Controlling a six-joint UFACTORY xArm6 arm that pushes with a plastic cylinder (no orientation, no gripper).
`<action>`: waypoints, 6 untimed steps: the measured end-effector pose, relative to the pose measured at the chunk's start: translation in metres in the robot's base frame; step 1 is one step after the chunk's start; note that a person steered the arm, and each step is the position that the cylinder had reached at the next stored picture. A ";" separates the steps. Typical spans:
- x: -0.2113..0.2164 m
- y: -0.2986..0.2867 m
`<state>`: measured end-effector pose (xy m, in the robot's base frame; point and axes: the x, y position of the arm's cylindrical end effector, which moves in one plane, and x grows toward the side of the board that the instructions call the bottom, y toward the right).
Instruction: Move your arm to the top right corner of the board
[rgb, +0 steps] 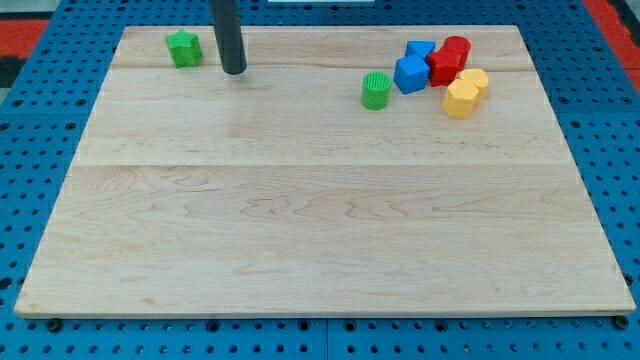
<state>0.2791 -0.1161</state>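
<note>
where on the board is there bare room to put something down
The whole lower part of the board is bare, below my tip and every block. The top strip is free between my tip and the green cylinder. It is crowded near the top right: blue, red and yellow blocks. A green block sits left of my tip.

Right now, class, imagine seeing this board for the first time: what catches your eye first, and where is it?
My tip, the end of a dark rod, stands near the view's top left, just right of a lone green block. At the top right sits a bright cluster: blue blocks, red blocks and yellow blocks, with a green cylinder at their left.
</note>
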 end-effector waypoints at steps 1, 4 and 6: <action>-0.007 0.013; -0.059 0.111; -0.087 0.173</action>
<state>0.1921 0.0565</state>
